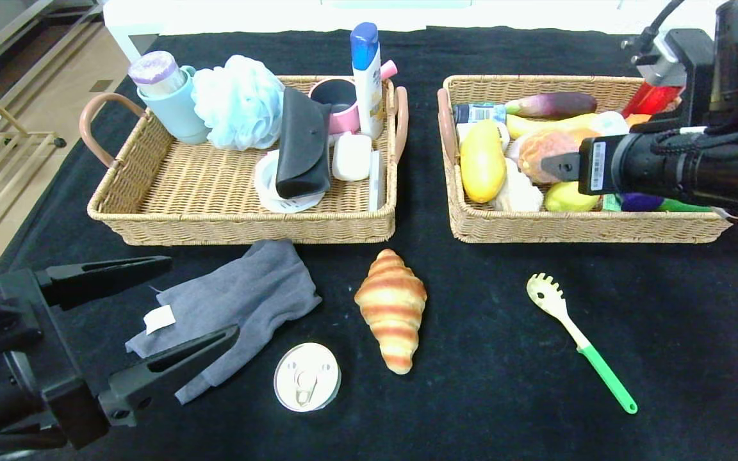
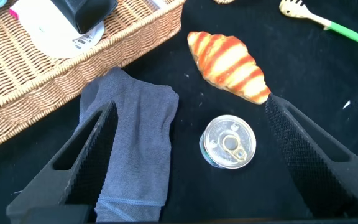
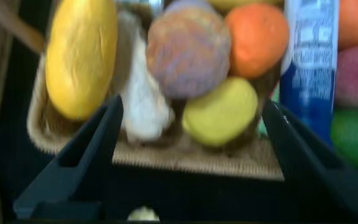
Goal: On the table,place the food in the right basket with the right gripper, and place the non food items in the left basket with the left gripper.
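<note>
Left pincer (image 1: 157, 307) spread over grey cloth (image 1: 241, 301) near croissant (image 1: 392, 308); right pincer (image 3: 191, 149) spread, empty, above right basket (image 1: 587, 227).

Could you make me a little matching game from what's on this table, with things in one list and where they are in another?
Things:
1. croissant
2. blue-capped bottle
3. yellow mango
4. grey cloth

Places:
A. in the left basket
B. between the open fingers of the left pincer
C. in the right basket
D. on the black table, in front of the left basket's right end

Pairs: 1-D, 2-A, 3-C, 4-B
</note>
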